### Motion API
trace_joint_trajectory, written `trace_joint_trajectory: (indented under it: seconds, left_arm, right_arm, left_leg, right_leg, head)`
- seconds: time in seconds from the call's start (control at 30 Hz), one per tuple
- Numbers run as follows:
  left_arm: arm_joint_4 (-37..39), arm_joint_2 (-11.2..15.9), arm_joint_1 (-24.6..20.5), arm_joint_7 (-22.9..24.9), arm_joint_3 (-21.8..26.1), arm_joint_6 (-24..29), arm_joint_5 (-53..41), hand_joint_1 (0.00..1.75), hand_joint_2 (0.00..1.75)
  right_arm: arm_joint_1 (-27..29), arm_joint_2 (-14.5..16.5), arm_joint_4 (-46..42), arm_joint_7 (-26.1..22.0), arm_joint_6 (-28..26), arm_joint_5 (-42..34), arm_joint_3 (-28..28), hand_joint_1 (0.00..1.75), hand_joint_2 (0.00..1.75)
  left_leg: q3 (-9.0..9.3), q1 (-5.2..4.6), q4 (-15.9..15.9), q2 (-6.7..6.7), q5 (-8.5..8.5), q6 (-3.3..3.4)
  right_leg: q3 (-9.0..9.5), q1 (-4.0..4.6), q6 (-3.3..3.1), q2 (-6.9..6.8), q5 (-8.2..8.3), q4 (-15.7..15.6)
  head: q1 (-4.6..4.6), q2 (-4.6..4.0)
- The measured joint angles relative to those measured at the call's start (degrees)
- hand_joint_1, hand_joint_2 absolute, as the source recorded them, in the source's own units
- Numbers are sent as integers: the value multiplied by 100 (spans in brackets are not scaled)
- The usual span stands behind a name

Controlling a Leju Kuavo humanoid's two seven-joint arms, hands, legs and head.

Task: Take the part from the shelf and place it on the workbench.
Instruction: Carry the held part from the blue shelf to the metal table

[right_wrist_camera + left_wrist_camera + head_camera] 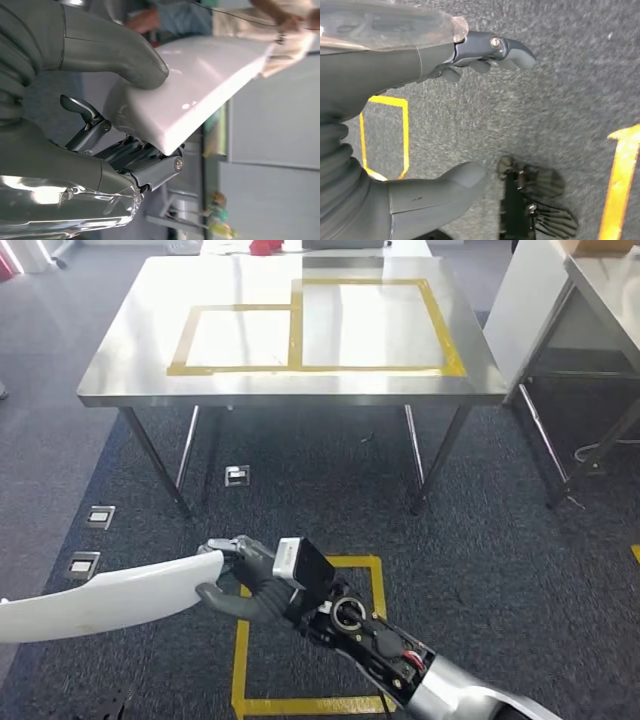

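My right hand (245,580) grips one end of a long white curved part (113,600), which reaches out to the left, low over the carpet. In the right wrist view the thumb (113,50) presses on the part's (200,90) top face, with the darker fingers (151,165) underneath. The steel workbench (287,388) stands ahead, marked with two yellow-taped rectangles (302,340), and nothing lies inside them. My left hand (365,80) hangs over the carpet with its thumb and fingers apart, holding nothing.
A yellow-taped square (309,705) marks the carpet under my right arm. Floor outlet boxes (237,476) sit near the workbench's legs. A second steel table (604,290) and a leaning white panel (521,310) stand at the right. A person (226,20) is behind the part.
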Motion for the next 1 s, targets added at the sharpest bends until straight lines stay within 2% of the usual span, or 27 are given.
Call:
trace_joint_trajectory:
  seconds: [0.03,0.07,0.1,0.13,0.17,0.2,0.23,0.27,0.33,0.37,0.4,0.43,0.47,0.5,0.53,0.57,0.6,0.63,0.67,0.7,0.73,0.77,0.83,0.87,0.9,0.93,1.0]
  left_arm:
    - [-1,-8,-12,-3,-4,-6,-6,0,175]
    - [-1,3,-23,-6,-5,-5,-9,0,175]
    - [0,5,-31,-8,-6,-6,-11,0,175]
    - [-1,8,-39,-9,-7,-12,-11,0,175]
    - [-1,11,-48,-10,-7,-16,-10,0,175]
    - [-1,14,-46,-11,-7,-21,-8,0,175]
    - [-1,23,-41,-13,-7,-26,-5,0,175]
    - [-1,35,-29,-14,-8,-25,-1,0,175]
    - [-1,68,6,-16,-9,-23,4,0,175]
    - [-1,84,21,-16,-9,-23,5,0,175]
    - [-1,96,37,-16,-9,-22,5,0,175]
    - [-1,93,62,-16,-9,-23,5,0,175]
    - [-1,93,74,-17,-10,-24,4,0,175]
    - [0,91,80,-19,-10,-24,4,0,175]
    - [0,88,78,-21,-11,-24,-2,0,175]
    - [0,94,51,-22,-11,-24,-11,0,175]
    - [-1,94,33,-23,-11,-24,-22,0,175]
    - [-1,92,20,-22,-11,-24,-34,0,175]
    - [-1,94,6,-20,-11,-23,-43,0,175]
    - [-1,99,4,-15,-11,-23,-49,0,175]
    - [0,105,5,-7,-12,-22,-56,0,175]
    - [1,112,7,1,-14,-22,-66,0,175]
    - [1,124,7,10,-24,-22,-90,0,175]
    - [1,128,5,10,-32,-22,-107,0,175]
    - [1,129,2,13,-43,-20,-130,0,175]
    - [2,129,1,28,-53,-17,-154,0,175]
    - [3,123,-27,73,-70,-12,-198,0,175]
  right_arm:
    - [2,-8,-20,4,-4,4,-4,175,175]
    - [-15,-9,-50,9,-6,8,-6,175,175]
    - [-31,-8,-84,13,-9,8,-7,175,175]
    - [-42,-7,-112,17,-16,7,-9,175,175]
    - [-41,-6,-137,26,-25,7,-9,175,175]
    - [-26,-7,-151,41,-35,8,-9,175,175]
    - [-8,-7,-160,58,-45,10,-9,175,175]
    - [11,-8,-167,72,-51,13,-8,175,175]
    - [48,-9,-174,85,-55,15,-8,175,175]
    - [63,-9,-174,86,-57,16,-8,175,175]
    - [79,-10,-175,86,-58,16,-8,175,175]
    - [91,-14,-173,86,-60,16,-8,175,175]
    - [100,-19,-175,87,-62,16,-7,175,175]
    - [103,-24,-183,91,-62,19,-6,175,175]
    - [99,-27,-196,92,-64,21,-8,175,175]
    - [86,-27,-219,92,-67,23,-11,175,175]
    - [69,-26,-244,92,-69,25,-15,175,175]
    - [56,-26,-263,87,-71,24,-19,175,175]
    - [49,-26,-277,84,-71,23,-22,175,175]
    - [59,-31,-284,83,-73,22,-24,175,175]
    - [75,-38,-284,82,-78,22,-27,175,175]
    - [90,-48,-284,82,-84,22,-28,175,175]
    - [111,-72,-284,83,-106,22,-31,175,175]
    - [121,-85,-284,83,-119,22,-32,175,175]
    - [139,-102,-284,84,-135,23,-34,175,175]
    - [170,-133,-283,86,-151,26,-36,175,175]
    - [244,-195,-287,91,-181,34,-41,175,175]
  left_leg:
    - [88,8,-9,-15,2,-18]
    - [117,14,53,-28,49,-40]
    - [65,17,235,-31,144,-62]
    - [-93,15,552,-36,272,-96]
    - [-333,20,927,-40,356,-135]
    - [-614,39,1283,-43,357,-176]
    - [-893,61,1557,-45,243,-219]
    - [-1135,91,1699,-45,16,-265]
    - [-1460,165,1589,-41,-476,-369]
    - [-1539,208,1355,-32,-537,-432]
    - [-1570,257,1014,-5,-316,-500]
    - [-1582,311,600,43,167,-557]
    - [-1574,347,293,121,685,-576]
    - [-1578,366,131,174,1087,-551]
    - [-1590,368,111,206,1252,-484]
    - [-1580,358,222,214,1190,-400]
    - [-1561,354,293,181,1076,-322]
    - [-1506,356,313,168,978,-260]
    - [-1413,358,298,157,894,-214]
    - [-1291,354,256,146,808,-180]
    - [-1147,350,207,139,720,-160]
    - [-985,345,152,128,629,-150]
    - [-639,341,47,93,446,-148]
    - [-459,341,6,77,357,-157]
    - [-283,340,-29,66,264,-169]
    - [-131,340,-51,58,172,-186]
    - [72,318,-45,23,-20,-252]
  right_leg:
    - [95,40,-49,17,204,-155]
    - [247,44,-82,11,175,-274]
    - [411,34,-102,1,150,-394]
    - [572,10,-116,-2,120,-498]
    - [734,-25,-118,-4,82,-580]
    - [855,-58,-105,-13,29,-640]
    - [965,-93,-87,-9,-39,-675]
    - [1076,-133,-55,7,-126,-696]
    - [1331,-230,44,55,-345,-714]
    - [1482,-283,102,74,-479,-714]
    - [1615,-327,164,80,-630,-713]
    - [1754,-353,222,75,-791,-695]
    - [1857,-357,271,67,-956,-680]
    - [1956,-344,317,47,-1115,-690]
    - [2072,-331,362,32,-1208,-697]
    - [2102,-320,396,21,-1214,-630]
    - [2055,-324,426,-1,-1131,-414]
    - [1877,-338,454,-21,-989,-25]
    - [1572,-349,470,-47,-896,488]
    - [1222,-362,491,-73,-919,982]
    - [880,-369,508,-91,-1082,1355]
    - [577,-372,518,-100,-1354,1568]
    - [139,-381,529,-108,-1898,1552]
    - [-13,-386,527,-113,-1985,1376]
    - [-136,-390,512,-122,-1806,1111]
    - [-256,-391,483,-139,-1271,761]
    - [-434,-360,427,-172,-19,173]
  head:
    - [-4,0]
    - [6,0]
    - [12,0]
    - [17,0]
    - [21,0]
    - [26,0]
    - [25,0]
    - [25,0]
    - [24,0]
    - [24,0]
    - [24,0]
    - [20,0]
    - [15,0]
    - [19,0]
    - [19,0]
    - [23,0]
    - [33,0]
    - [34,0]
    - [41,0]
    - [48,0]
    - [49,0]
    - [52,0]
    - [52,0]
    - [53,0]
    - [53,0]
    - [53,0]
    - [71,0]
